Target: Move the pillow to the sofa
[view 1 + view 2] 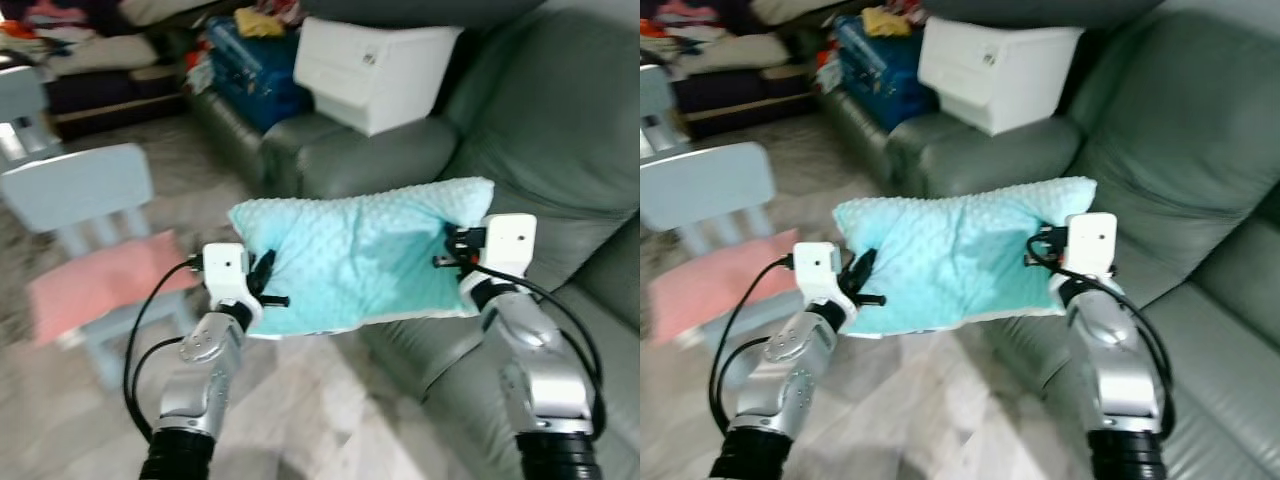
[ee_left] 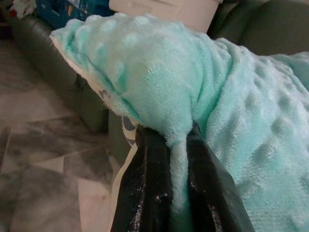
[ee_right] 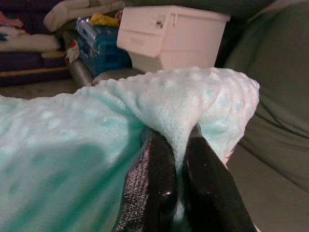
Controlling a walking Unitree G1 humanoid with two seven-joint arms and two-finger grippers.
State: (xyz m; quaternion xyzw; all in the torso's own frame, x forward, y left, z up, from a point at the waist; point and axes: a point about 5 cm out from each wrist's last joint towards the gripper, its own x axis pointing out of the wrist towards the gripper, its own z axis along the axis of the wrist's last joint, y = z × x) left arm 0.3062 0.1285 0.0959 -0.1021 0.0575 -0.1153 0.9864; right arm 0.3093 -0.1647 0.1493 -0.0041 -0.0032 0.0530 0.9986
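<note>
Status: transport under way, placement outstanding. One mint dotted pillow [image 1: 365,262] is held in the air between both arms, above the floor at the front edge of the grey sofa [image 1: 560,150], not yet resting on its seat. Left gripper [image 2: 177,193]: fingers closed on a pinched fold at the pillow's left end. Right gripper [image 3: 179,191]: fingers closed on a fold at its right end. Remaining, by my judgement: carry it over the cushion, lower it, release. Count: one pillow, one sofa, one white storage box [image 1: 375,70] on the armrest, one small blue chair [image 1: 85,200] with a pink seat pad
</note>
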